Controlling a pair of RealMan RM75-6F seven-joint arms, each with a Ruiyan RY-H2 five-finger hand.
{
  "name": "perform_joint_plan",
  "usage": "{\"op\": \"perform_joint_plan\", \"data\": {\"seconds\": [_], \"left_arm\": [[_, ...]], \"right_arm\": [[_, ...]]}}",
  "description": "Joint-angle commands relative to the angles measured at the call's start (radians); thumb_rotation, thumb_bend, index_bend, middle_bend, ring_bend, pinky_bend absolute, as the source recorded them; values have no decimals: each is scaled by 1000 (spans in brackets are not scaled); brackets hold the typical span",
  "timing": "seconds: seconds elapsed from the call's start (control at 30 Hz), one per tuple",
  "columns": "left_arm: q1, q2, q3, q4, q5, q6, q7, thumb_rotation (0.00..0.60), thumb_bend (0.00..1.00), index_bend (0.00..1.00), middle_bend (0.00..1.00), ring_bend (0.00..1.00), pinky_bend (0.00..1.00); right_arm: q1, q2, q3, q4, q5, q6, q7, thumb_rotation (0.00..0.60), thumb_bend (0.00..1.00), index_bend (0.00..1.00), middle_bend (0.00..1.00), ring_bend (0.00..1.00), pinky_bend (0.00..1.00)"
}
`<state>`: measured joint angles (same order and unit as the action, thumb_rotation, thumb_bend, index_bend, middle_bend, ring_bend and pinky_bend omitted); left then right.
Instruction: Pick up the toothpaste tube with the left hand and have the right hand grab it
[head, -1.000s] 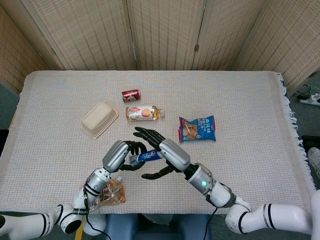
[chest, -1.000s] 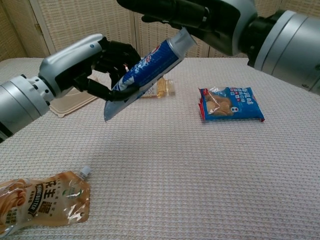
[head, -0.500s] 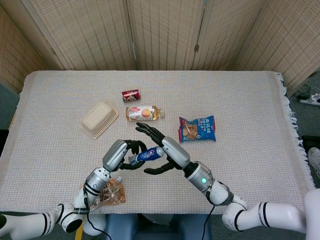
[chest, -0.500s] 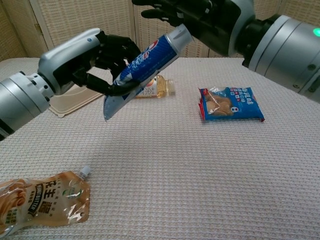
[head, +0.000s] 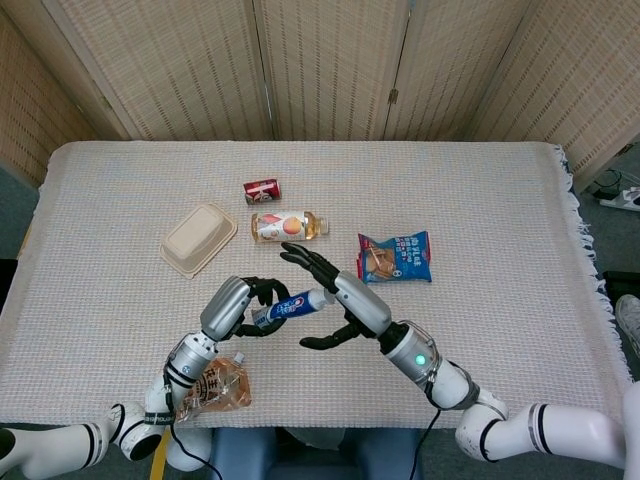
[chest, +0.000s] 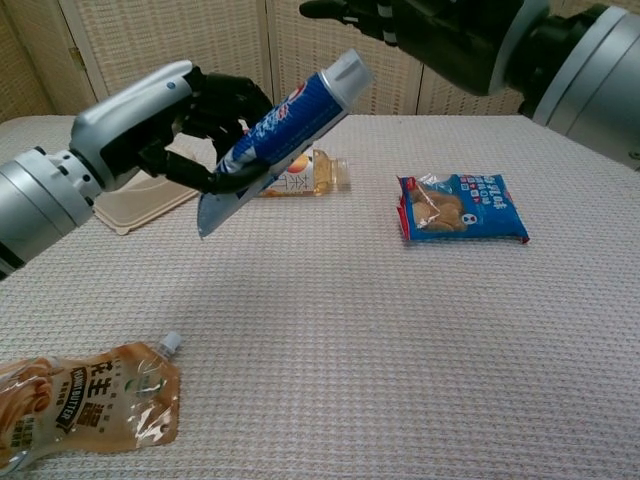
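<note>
Offering the tube (chest: 275, 135) for the handover, pickup done.
The left hand (chest: 190, 125) grips the tube by its lower half, well above the table (head: 500, 200), cap tilted up toward the right hand (head: 335, 300). That hand hovers at the cap with fingers (head: 300, 255) spread wide, holding nothing. Next, I judge, it must close around the cap end.

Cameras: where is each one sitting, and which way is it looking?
Head view: up high, looking down at the table; both arms show, the left hand gripping the toothpaste tube, the right hand open by its cap.
Chest view: low at the table's near edge, looking across it at the screen; left hand holds the tube, right hand at the top.
Both show the tube, both hands, the snack bag.
</note>
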<state>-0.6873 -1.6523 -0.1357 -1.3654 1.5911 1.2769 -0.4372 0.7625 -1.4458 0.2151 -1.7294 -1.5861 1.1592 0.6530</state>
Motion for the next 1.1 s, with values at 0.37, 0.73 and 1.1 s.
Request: {"op": "perform_joint_plan", "data": {"seconds": [0.37,0.73,1.1], "left_arm": [[-16,38,49,88,-43,-143,267,600,846,717,760,654,581],[-22,75,32,15,-295,-339,659,600,744,520,604,513,530],[-6,96,19,-30,-456,-348,815,600,414,28,228,184,319]], "right_arm": [[-83,203,-52,-88,-2,27,-179,242,105,0,0,0,0],[-151,284,-82,-92,-3,73,-255,242,105,0,0,0,0],[-221,335,-114,-72,13,105,-335,243,104,0,0,0,0]]}}
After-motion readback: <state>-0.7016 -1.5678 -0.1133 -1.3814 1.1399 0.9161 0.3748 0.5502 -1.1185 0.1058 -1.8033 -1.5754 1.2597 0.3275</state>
